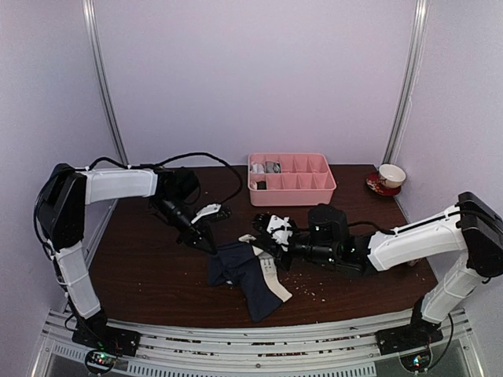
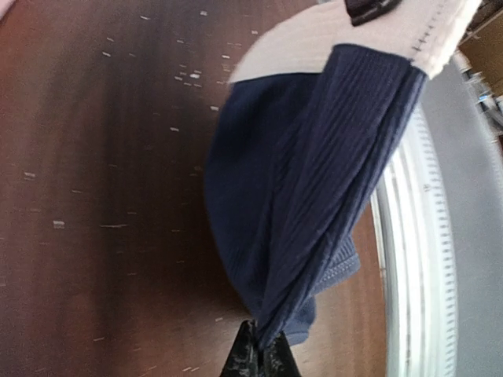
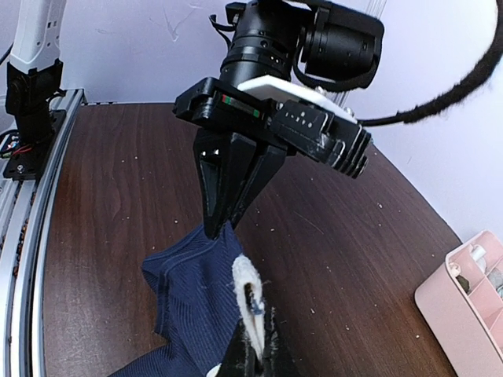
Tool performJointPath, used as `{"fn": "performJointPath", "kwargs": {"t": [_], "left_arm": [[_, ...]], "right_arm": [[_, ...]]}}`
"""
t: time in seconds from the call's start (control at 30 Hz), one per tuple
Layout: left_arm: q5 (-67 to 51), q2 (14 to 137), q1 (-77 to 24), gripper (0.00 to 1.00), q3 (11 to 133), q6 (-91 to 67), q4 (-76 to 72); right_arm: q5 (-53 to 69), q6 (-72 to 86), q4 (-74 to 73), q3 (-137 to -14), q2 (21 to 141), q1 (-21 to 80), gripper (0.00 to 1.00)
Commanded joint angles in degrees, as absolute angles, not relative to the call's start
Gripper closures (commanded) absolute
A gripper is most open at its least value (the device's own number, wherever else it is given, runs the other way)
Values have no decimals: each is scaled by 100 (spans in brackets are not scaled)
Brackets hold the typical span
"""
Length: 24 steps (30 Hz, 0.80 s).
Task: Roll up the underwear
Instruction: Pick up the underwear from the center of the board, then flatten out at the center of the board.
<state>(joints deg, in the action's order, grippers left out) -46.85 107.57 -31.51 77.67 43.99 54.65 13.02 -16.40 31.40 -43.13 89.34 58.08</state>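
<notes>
- Top external view: the navy underwear (image 1: 245, 276) is seen crumpled on the brown table (image 1: 141, 267), in the lower middle of the frame, between the two arms.
- Its cream waistband (image 1: 275, 284) is laid along the right side of the cloth and slants toward the lower right.
- The left gripper (image 1: 210, 244) is clenched on the upper left corner of the navy cloth. At the bottom edge of the left wrist view, the dark fingertips are shown pressed together on a bunched fold.
- The right gripper (image 1: 262, 244) is clamped on the upper end of the waistband. At the bottom of the right wrist view, the cream edge is seen pinched between its fingertips.
- In the right wrist view, the cloth is drawn up into a small peak where it is gripped by the left arm's fingers, at the centre of the frame.
- In the left wrist view, the ribbed navy fabric is stretched from the fingertips at the bottom up to the waistband at the top right.
- A pink tray (image 1: 292, 192) is set in the upper middle of the top view, behind the cloth and apart from it. The small items in its left compartments cannot be identified.
- A cup (image 1: 391, 173) on a saucer (image 1: 377, 186) is placed at the upper right, near the table's corner.
- Pale specks (image 1: 314, 292) are scattered over the tabletop.
</notes>
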Motion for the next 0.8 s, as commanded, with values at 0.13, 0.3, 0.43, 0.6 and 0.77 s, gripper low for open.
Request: {"fn": "performJointPath", "kwargs": {"t": [0.13, 0.3, 0.43, 0.6, 0.77], "left_arm": [[-2524, 8938, -3809, 100, 8020, 4091, 4248], [-2114, 8022, -4146, 100, 7757, 4280, 4016], [-1999, 7345, -4580, 100, 7582, 4377, 4008], [-1847, 6645, -5112, 100, 7365, 4337, 4008], [-1639, 6239, -5515, 100, 7264, 4384, 4056]], "right_arm": [[1048, -1552, 2911, -4753, 8175, 5781, 100], [1287, -1506, 2560, -4799, 7578, 5854, 100], [1432, -1523, 2327, -4798, 7118, 6041, 100], [1438, -1522, 2368, -4562, 6638, 6528, 100], [1280, -1357, 3039, -4028, 6556, 6810, 100]]}}
